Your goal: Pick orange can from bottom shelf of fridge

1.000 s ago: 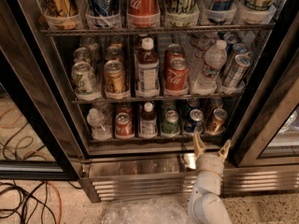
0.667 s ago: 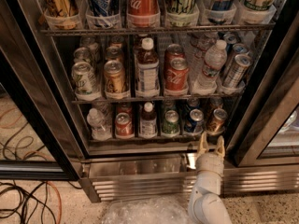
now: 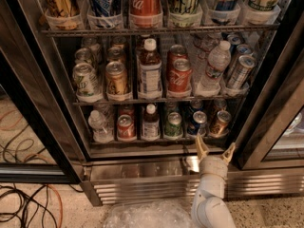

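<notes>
Hand (image 3: 215,151): spreading wide, empty, hovering just below the orange can (image 3: 220,122) on the bottom shelf (image 3: 142,141). Holding still; next move probably needing a forward reach.

Orange can (image 3: 220,122), right end of grey wire bottom shelf (image 3: 142,142): coppery orange-brown body, silver top.
Left of it: blue can (image 3: 197,123), green can (image 3: 174,124), red cola can (image 3: 126,127).
Fridge (image 3: 142,186): dark frame, ribbed steel base.
Gripper (image 3: 216,149), near side of the shelf edge below the orange can: tan fingers spread, white wrist.
</notes>
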Controlling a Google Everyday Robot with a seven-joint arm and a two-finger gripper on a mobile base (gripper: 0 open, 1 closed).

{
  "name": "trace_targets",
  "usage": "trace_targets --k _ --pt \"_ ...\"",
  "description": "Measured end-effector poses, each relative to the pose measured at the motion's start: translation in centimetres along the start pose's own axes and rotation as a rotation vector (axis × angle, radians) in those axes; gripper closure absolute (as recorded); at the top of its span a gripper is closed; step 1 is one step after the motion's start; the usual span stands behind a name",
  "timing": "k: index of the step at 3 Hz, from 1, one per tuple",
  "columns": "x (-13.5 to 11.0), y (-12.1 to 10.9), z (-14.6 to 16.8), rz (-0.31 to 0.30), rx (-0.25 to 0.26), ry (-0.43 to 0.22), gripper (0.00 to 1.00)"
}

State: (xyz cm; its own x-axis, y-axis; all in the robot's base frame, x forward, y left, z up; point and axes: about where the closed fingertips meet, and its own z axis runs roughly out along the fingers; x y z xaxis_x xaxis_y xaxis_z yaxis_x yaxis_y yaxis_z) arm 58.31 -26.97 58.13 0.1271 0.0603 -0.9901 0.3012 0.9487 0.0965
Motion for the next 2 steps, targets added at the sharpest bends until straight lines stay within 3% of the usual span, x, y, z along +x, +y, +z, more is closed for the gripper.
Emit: trace_targets --k 2 --pt "-0.07 -0.03 0.09 -0.001 0.001 0.000 0.26"
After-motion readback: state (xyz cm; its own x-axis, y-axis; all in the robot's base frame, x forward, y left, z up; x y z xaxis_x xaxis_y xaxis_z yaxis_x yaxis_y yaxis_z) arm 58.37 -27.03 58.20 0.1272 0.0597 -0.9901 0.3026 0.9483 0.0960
